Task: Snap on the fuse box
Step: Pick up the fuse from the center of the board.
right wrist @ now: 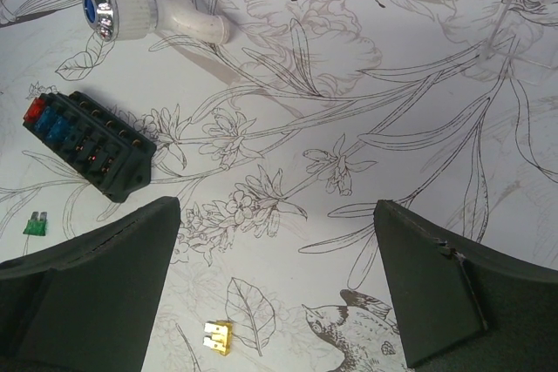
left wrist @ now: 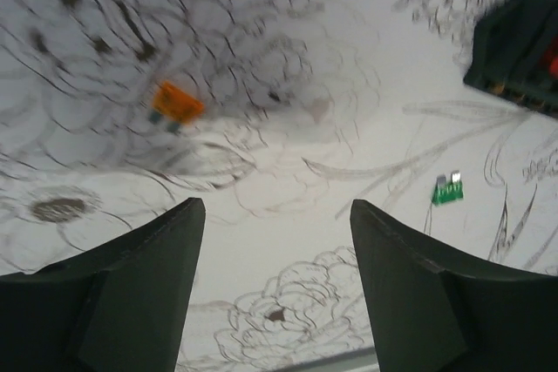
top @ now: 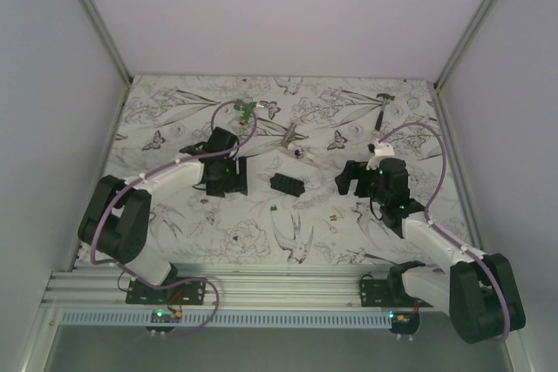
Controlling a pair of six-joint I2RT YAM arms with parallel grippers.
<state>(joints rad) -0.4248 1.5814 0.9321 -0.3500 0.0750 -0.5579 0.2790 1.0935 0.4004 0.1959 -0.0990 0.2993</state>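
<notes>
- The fuse box (top: pixel 286 184) lies on the bench (top: pixel 218 241), between the two arms.
- The left hand (left wrist: pixel 275 206) is spread wide, empty.
- The right hand (right wrist: pixel 277 206) is spread wide, empty.

No writing to be read anywhere: no label, brand, number or sign. On the fuse box (right wrist: pixel 87 145), only red and blue bits, no marking sharp enough to make out. On the green fuse (right wrist: pixel 35 226), the yellow fuse (right wrist: pixel 218 338) and the blurred orange fuse (left wrist: pixel 177 104), any figures too small to tell. Across the table cover (right wrist: pixel 349 84), only drawn flowers, birds and butterflies, no words.
</notes>
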